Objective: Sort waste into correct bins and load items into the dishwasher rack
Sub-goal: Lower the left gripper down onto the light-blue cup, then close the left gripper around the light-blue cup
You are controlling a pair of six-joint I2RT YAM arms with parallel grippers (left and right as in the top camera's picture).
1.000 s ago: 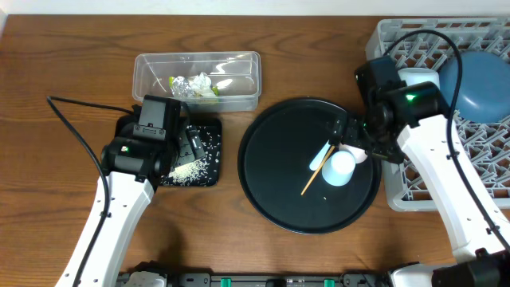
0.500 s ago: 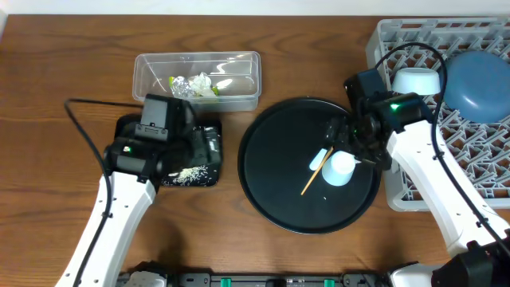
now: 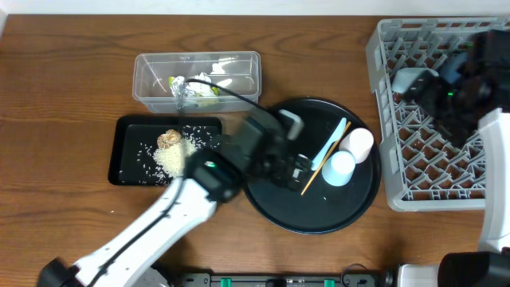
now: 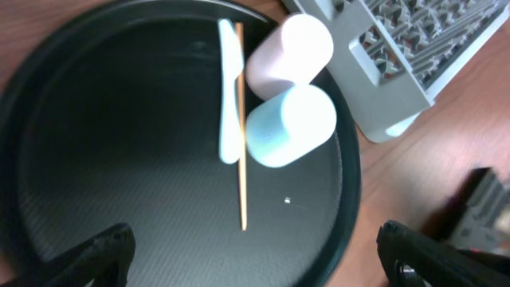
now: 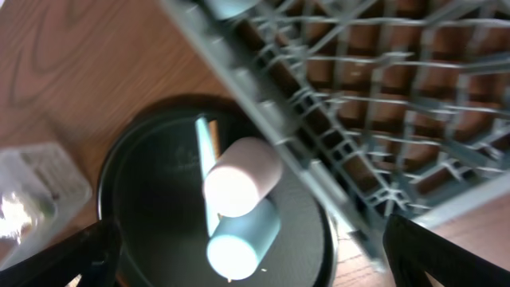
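Two cups lie side by side on the round black tray, one pale pink, one pale blue. A light blue knife and a thin wooden stick lie just left of them. My left gripper hangs open over this tray, short of the stick and the cups. My right gripper is open, up over the grey rack's left edge, looking down on both cups. A pale bowl sits in the rack.
The clear tub at the back left holds a foil wad and a yellow-green wrapper. In front of it the shallow black tray carries rice grains and a brown lump. My right arm covers the rack's far part.
The left arm swung from the shallow black tray to over the round tray, uncovering rice and lump. The right arm left the round tray and rose over the rack. Both cups now show.
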